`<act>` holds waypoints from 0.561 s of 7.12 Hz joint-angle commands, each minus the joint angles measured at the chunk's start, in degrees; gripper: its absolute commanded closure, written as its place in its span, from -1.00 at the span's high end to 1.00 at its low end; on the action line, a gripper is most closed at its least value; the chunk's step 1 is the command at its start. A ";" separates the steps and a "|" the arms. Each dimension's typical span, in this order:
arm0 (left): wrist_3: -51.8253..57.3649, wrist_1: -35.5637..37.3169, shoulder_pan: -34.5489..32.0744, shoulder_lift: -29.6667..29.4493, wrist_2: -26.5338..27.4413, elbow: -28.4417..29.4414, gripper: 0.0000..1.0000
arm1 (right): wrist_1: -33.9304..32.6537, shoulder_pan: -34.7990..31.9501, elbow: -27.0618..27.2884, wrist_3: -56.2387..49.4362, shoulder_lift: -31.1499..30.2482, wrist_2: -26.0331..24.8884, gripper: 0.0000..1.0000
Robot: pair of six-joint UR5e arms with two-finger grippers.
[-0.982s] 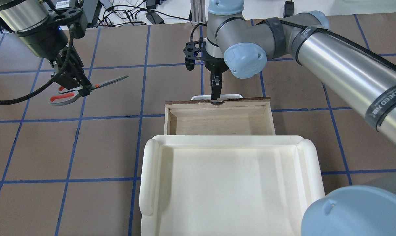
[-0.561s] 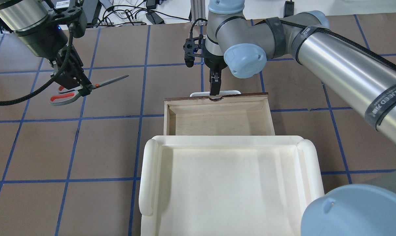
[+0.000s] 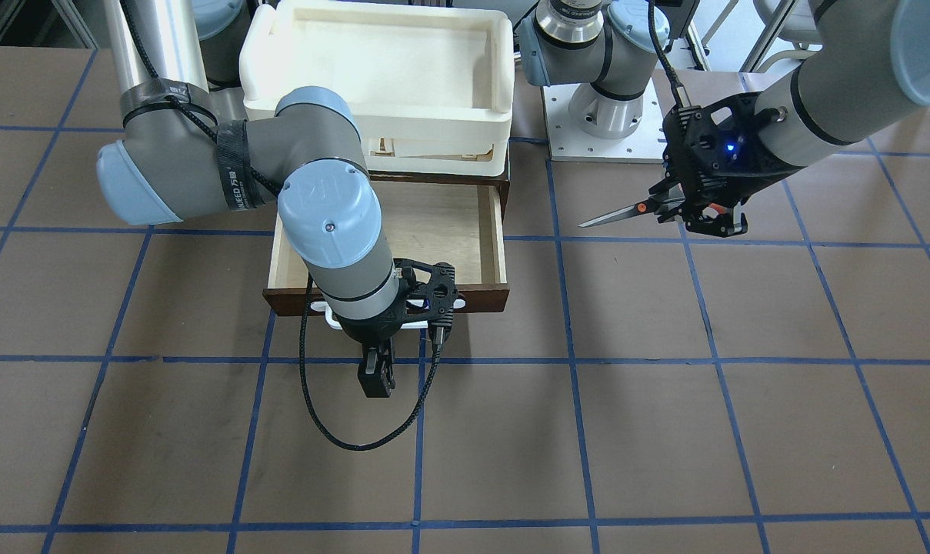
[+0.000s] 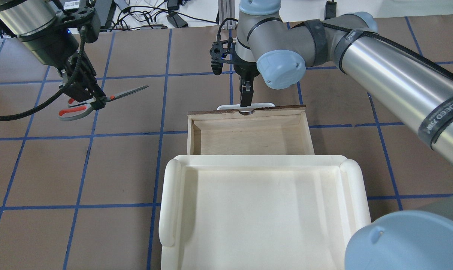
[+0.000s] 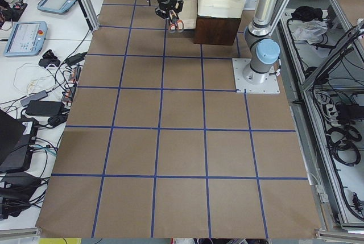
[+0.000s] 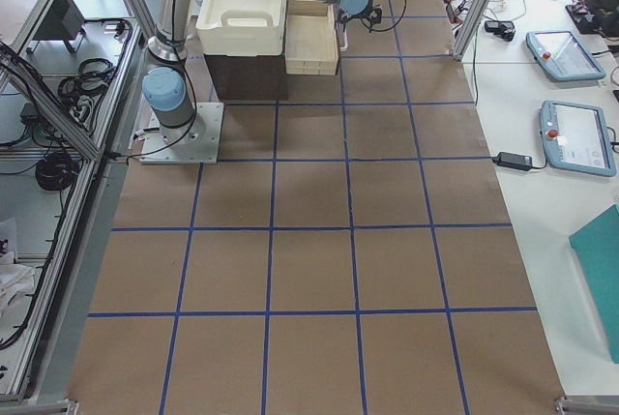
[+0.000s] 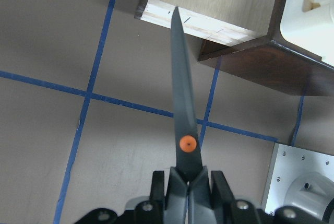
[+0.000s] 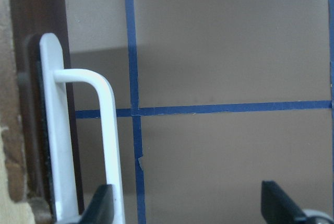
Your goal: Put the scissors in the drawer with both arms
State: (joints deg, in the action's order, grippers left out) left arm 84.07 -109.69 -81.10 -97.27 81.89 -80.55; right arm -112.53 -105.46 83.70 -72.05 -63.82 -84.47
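Above the brown desk (image 4: 117, 168) with its blue tape grid, on the robot's left side, the left claw (image 4: 97, 102) is clamped on the small grey-handled scissors with orange-lined loops and dark metal blades (image 4: 130, 92). It grips them just behind the orange pivot dot. The scissors hang clear of the desk and well apart from the pulled-out dark brown wooden drawer with a pale inside (image 4: 190, 135), blades aimed toward it.

The left wrist view shows the blades shut into one edge, with the tip lined up over a corner of the drawer. The overhead and left side views show both handle loops.

The right claw (image 3: 375, 378) appears edge-on as a narrow black piece in the overhead and front-facing views. The right wrist view alone reveals its fingers (image 8: 102, 205) spread wide with nothing gripped, and the white bar handle (image 8: 108, 130) just beside one finger. Contact cannot be told.

The left arm slants down from the far-left corner with its wrist tilted inward. The right arm reaches across with a bent elbow, its wrist pointing straight down before the drawer front. A white plastic tray (image 4: 169, 202) sits above the drawer. In both side views the claws are too small to judge.
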 commanded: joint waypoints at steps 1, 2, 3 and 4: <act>-2.23 0.09 -2.21 -0.02 -0.24 0.31 -0.90 | 0.90 1.74 -2.03 -0.02 -0.86 0.18 1.00; -2.59 0.09 -3.01 -0.02 -0.24 0.39 -0.90 | 3.96 2.10 -4.14 0.16 -1.73 0.18 1.00; -2.59 0.09 -4.49 0.06 -0.07 0.40 -0.90 | 7.55 2.36 -4.77 0.25 -4.18 0.00 1.00; -2.94 0.26 -7.55 -0.02 0.37 0.31 -0.90 | 10.98 3.76 -4.86 0.94 -7.16 -0.17 1.00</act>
State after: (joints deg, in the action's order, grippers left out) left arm 81.49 -109.56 -85.74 -97.27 81.88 -80.21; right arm -105.61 -102.92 79.42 -71.68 -67.85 -84.45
